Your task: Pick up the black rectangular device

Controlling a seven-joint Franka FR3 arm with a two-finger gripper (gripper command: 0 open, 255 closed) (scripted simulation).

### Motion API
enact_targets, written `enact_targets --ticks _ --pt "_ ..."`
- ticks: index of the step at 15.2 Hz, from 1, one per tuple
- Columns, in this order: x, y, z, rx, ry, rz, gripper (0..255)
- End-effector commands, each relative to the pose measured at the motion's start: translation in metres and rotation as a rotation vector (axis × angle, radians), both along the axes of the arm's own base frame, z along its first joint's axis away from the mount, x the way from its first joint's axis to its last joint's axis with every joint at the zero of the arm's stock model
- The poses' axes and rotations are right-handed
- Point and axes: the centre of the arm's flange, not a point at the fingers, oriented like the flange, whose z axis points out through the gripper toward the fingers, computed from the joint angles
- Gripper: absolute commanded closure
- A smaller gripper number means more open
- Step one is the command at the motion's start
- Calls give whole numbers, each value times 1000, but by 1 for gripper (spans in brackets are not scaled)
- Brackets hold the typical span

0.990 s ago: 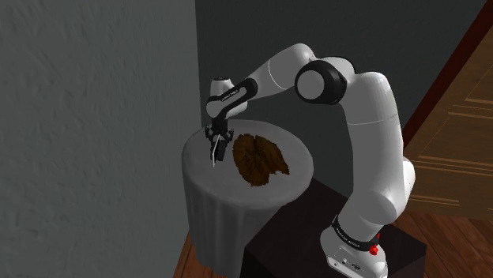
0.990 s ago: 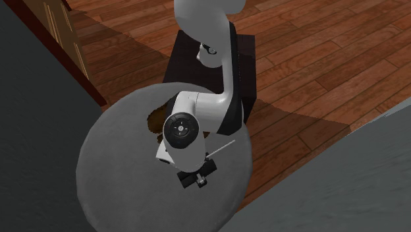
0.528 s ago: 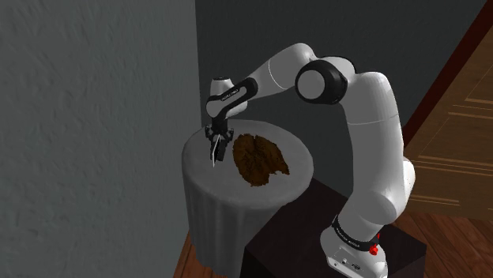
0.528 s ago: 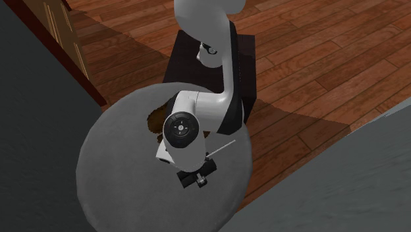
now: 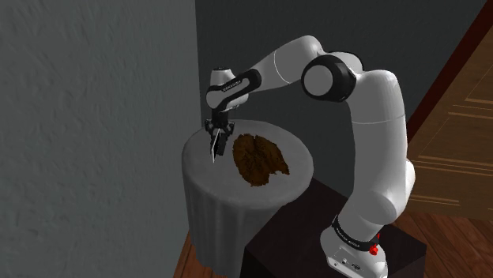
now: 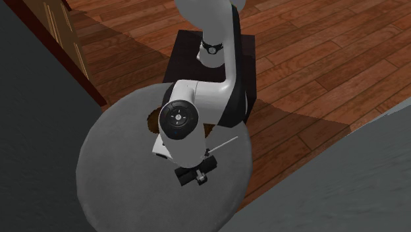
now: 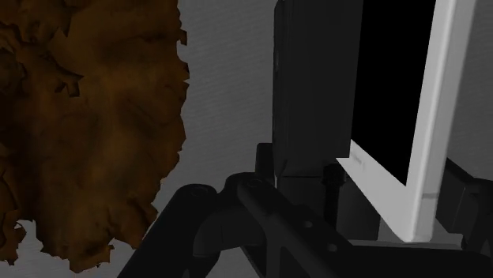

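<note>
1. Arm's up a bit vs 1 s ago: the gripper (image 5: 216, 133) sits higher over the round grey table (image 5: 272, 189), the elbow's raised too, and the device's lower end is further off the tabletop.
2. Gripper is clamped on the black rectangular device (image 5: 214, 147), a thin slab w/ black face and white rim. It hangs edge-down at 6 o'clock from the gripper in the shoulder view.
3. Can't tell if the low end is fully clear of the tabletop; it's near it.
4. Wrist view: device (image 7: 391, 87) stands upright between the fingers, w/ 1 dark finger (image 7: 312, 103) flat against its black face and grey tabletop beyond.
5. Brown crumpled leaf-like mass (image 5: 257, 158) lies on the table at 4 o'clock from the gripper, apart from the device. In the wrist view it (image 7: 79, 126) is on the dark finger's side.
6. 2nd ext. view, from above: gripper (image 6: 195, 176) is over the table's (image 6: 112, 178) 4 o'clock part. The dark stand (image 6: 179, 62) is at 12 o'clock past the rim, on a wood floor (image 6: 316, 53).
</note>
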Motion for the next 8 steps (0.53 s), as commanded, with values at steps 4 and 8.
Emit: enact_targets --ticks 4,8 --pt "0 0 27 0 0 0 255" --pt "0 0 38 0 0 0 255"
